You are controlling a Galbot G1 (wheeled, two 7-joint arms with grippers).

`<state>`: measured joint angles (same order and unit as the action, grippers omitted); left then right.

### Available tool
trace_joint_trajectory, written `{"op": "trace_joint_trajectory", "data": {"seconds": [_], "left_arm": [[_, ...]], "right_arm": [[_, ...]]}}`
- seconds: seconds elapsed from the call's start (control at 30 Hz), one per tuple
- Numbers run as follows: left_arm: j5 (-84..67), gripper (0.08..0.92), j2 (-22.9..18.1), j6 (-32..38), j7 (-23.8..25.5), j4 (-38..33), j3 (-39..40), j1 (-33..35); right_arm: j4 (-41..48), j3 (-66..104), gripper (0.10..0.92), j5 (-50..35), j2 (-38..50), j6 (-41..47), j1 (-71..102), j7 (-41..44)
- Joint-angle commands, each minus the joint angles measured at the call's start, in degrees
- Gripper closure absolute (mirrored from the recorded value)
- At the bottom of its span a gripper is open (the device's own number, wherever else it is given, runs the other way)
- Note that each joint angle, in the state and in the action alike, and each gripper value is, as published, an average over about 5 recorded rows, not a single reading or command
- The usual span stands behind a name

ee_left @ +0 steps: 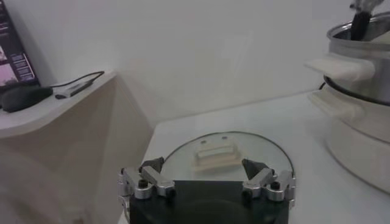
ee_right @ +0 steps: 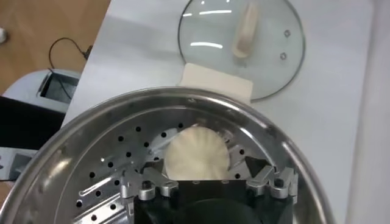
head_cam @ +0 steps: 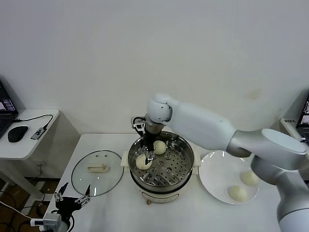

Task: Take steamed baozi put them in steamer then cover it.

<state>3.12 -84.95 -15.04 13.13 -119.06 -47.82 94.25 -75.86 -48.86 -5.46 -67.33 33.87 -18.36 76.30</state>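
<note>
The steel steamer [head_cam: 179, 170] stands mid-table with two baozi on its perforated tray, one near the left rim [head_cam: 141, 164] and one farther back [head_cam: 160, 147]. My right gripper [head_cam: 148, 155] reaches down into the pot over the left bun. In the right wrist view that baozi [ee_right: 197, 153] lies between the gripper's [ee_right: 204, 169] open fingers, which stand clear of it on both sides. Two more baozi [head_cam: 237, 193] [head_cam: 249, 177] rest on the white plate [head_cam: 215, 176]. The glass cover [head_cam: 97, 172] [ee_right: 241, 45] [ee_left: 225, 153] lies flat left of the pot. My left gripper [head_cam: 72, 198] [ee_left: 203, 165] waits open near the cover's front edge.
A side table [head_cam: 29, 140] with a mouse [head_cam: 18, 133] and cables stands at the far left. The steamer's cream handle [ee_right: 215, 83] points toward the cover. The wall lies close behind the table.
</note>
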Motion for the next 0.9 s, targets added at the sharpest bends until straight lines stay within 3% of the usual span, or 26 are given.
{"op": "trace_joint_trajectory", "data": {"seconds": [0.03, 0.47, 0.9], "left_arm": [[-0.2, 0.177, 0.09, -0.16, 0.27, 0.01, 0.15, 0.05], [-0.61, 0.177, -0.29, -0.35, 0.65, 0.34, 0.17, 0.31], [-0.1, 0.177, -0.68, -0.37, 1.01, 0.37, 0.07, 0.59]], "right_arm": [[-9.21, 2.66, 0.203, -1.76, 14.22, -2.55, -3.68, 1.76], [-13.9, 7.53, 0.203, 7.19, 33.96, -11.98, 4.66, 4.37], [-15.43, 11.29, 0.203, 15.44, 38.94, -15.62, 18.03, 4.32]]}}
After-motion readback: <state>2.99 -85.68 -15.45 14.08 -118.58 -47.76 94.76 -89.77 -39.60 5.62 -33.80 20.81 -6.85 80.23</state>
